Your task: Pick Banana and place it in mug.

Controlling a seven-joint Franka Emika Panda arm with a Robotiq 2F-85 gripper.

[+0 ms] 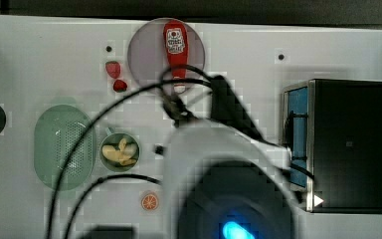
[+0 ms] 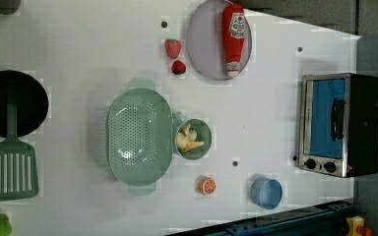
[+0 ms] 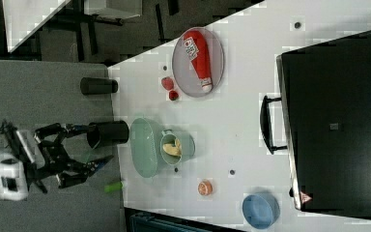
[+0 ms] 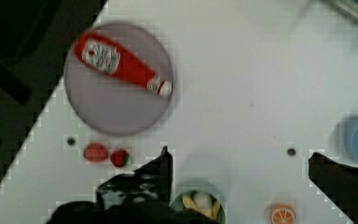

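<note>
Seeing the banana (image 2: 189,139) lying inside the mug (image 2: 195,139) mid-table; I am judging placement done, gripper (image 4: 237,163) fingers spread, holding nothing.

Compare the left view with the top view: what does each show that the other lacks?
Left view's extras: spatula, blue cup. Top view's extras: the arm and its cables. Shared: banana inside the mug, colander, ketchup on the plate, strawberries, orange slice, oven.
</note>
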